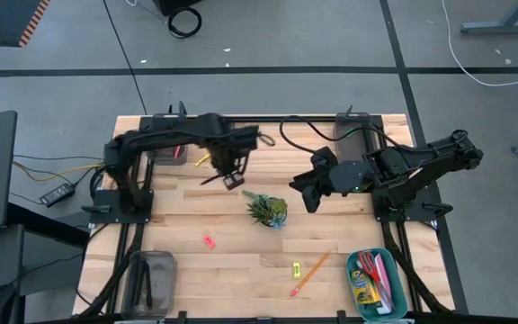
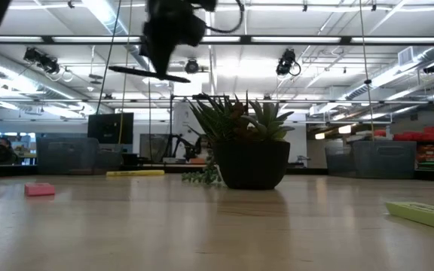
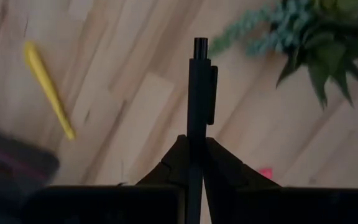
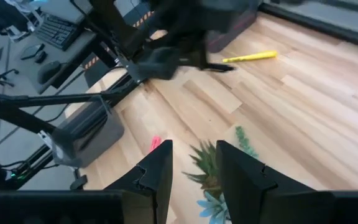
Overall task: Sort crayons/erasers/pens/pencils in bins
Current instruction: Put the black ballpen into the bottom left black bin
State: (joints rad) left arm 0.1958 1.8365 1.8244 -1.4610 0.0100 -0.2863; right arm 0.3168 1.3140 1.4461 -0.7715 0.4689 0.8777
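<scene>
Behind the table an open workshop is showing: ceiling strip lights, shelving, clear storage tubs, and outside the tabletop a grey floor with cables. Light wooden planks are making up the table (image 1: 241, 270), and a potted plant (image 1: 266, 209) is standing near its middle.

I am holding a black pen (image 3: 197, 106) in the left gripper (image 1: 227, 173), jaws clenched on its barrel, well above the wood near the far side, left of the plant. So I am judging the step as a carry: pen lifted, not yet binned. A dark grey bin (image 1: 167, 151) is sitting just beyond the arm at the far left, and a translucent bin (image 1: 151, 274) at the near left seems to be holding dark sticks already, though I cannot tell for sure. Next I am needing to pick the right bin, swing the pen over it without brushing the plant, lower, and let go.

My right gripper (image 1: 311, 193) is waiting above the table right of the plant, fingers parted and holding nothing.

Still loose on the wood are a yellow pen (image 1: 202, 159) near the far bin, a pink eraser (image 1: 209, 241), a yellow eraser (image 1: 296, 268) and an orange pencil (image 1: 310, 274). At the near right the teal bin (image 1: 378, 310) is holding red scissors, a yellow package and other supplies.
</scene>
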